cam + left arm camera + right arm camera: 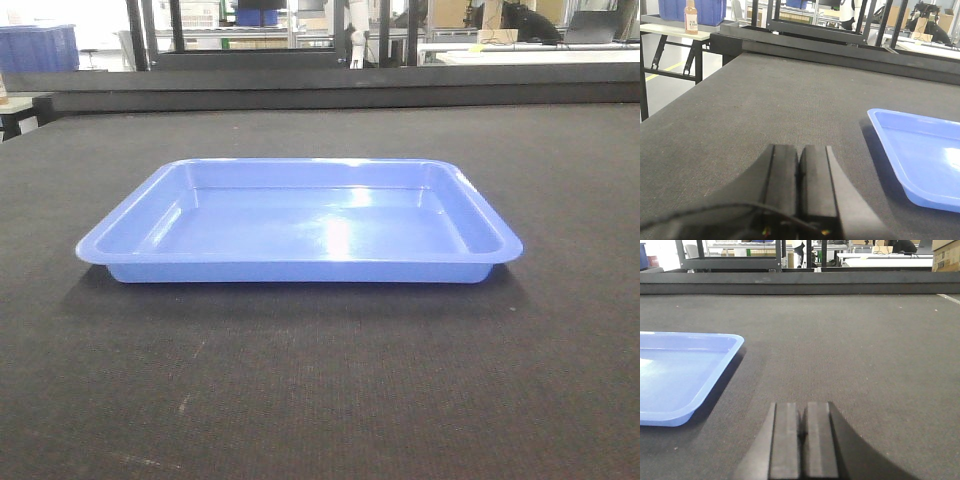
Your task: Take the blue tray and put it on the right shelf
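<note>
The blue tray (300, 232) lies flat in the middle of the dark textured tabletop (320, 400), one long side facing the front camera. The left gripper (799, 150) sits low over the tabletop to the tray's left, clear of its rim, black fingers pressed together on nothing, and the right gripper (803, 407) sits likewise to the tray's right, its fingers also pressed together. Past the table's far left corner, a small bottle (690, 17) stands in front of a dark-blue bin (710, 10)

Glossy periwinkle blue tray (300, 225) lies flat, empty; rim flared.
</note>
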Motion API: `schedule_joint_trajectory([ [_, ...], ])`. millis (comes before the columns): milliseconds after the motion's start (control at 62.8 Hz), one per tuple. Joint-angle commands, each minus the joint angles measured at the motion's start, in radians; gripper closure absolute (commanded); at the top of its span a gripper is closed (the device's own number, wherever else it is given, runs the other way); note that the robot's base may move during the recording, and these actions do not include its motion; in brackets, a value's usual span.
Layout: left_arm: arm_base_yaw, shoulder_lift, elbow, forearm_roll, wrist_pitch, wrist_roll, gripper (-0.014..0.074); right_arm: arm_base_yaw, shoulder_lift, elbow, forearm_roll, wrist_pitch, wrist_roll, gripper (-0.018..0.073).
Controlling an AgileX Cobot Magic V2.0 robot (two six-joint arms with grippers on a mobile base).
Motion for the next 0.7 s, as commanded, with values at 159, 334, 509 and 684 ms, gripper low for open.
schedule_joint_trajectory([
  [159, 0.001, -0.01, -0.069, 0.0, -0.15, 0.003, 0.0645, 0.002, -0.018, -0.111, 0.026, -0.219, -0.005, 0.0504],
  [334, 0.001, 0.074, -0.362, 0.0, 0.179, 0.003, 0.0612, 0.002, 0.017, -0.361, 0.026, 0.027, -0.005, 0.0489],
  [509, 0.001, 0.248, -0.575, 0.0, 0.347, 0.003, 0.0369, 0.002, 0.138, -0.523, 0.026, 0.12, -0.005, 0.0153],
  [684, -0.006, 0.412, -0.638, -0.014, 0.351, 0.046, 0.0165, 0.002, 0.301, -0.564, 0.026, 0.122, -0.005, -0.0069],
])
